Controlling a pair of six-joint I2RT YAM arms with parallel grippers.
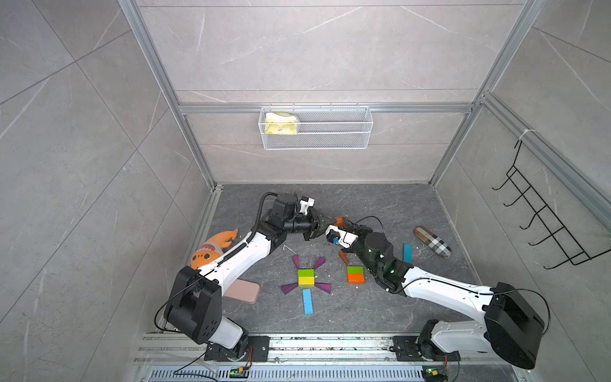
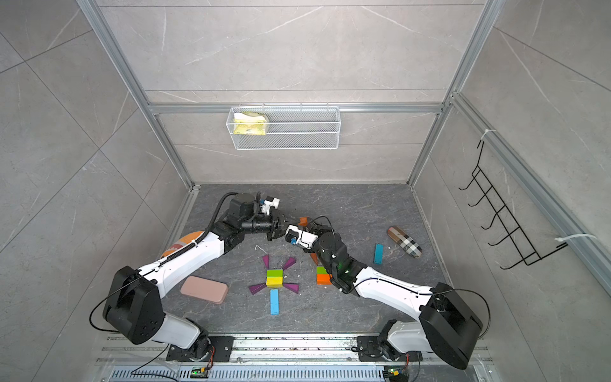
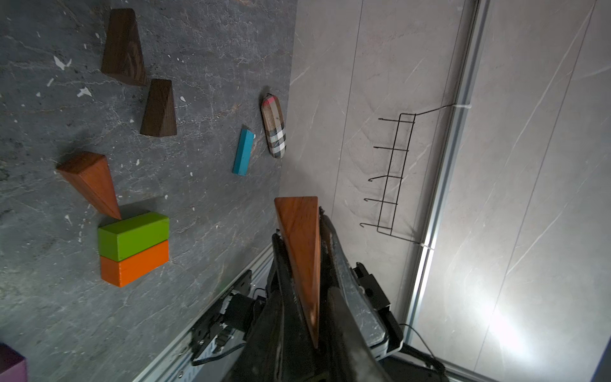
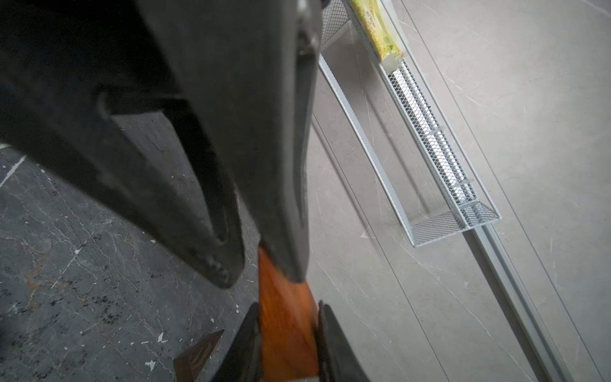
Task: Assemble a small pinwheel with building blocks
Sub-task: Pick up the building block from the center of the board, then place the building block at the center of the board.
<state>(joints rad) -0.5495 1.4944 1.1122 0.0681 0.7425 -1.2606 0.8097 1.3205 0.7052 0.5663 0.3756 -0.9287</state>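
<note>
An orange wedge [image 1: 339,221] hangs above the floor at the back middle. My right gripper [image 4: 287,314] is shut on its wide end. My left gripper [image 1: 327,220] is open, and the wedge's thin tip [image 3: 312,330] lies between its parted fingers. On the floor, a green brick [image 1: 305,273] and a yellow brick [image 1: 306,281] sit together among several purple wedges [image 1: 324,288], with a blue bar [image 1: 307,301] in front of them. To the right are a green brick on an orange one [image 1: 356,278], another orange wedge [image 3: 91,182], two brown wedges [image 3: 158,109] and a teal bar [image 1: 407,253].
An orange plush fish [image 1: 215,248] and a pink case [image 1: 243,291] lie under my left arm. A plaid pouch [image 1: 433,241] lies at the right. A wire basket [image 1: 315,127] hangs on the back wall and a black hook rack [image 1: 545,225] on the right wall.
</note>
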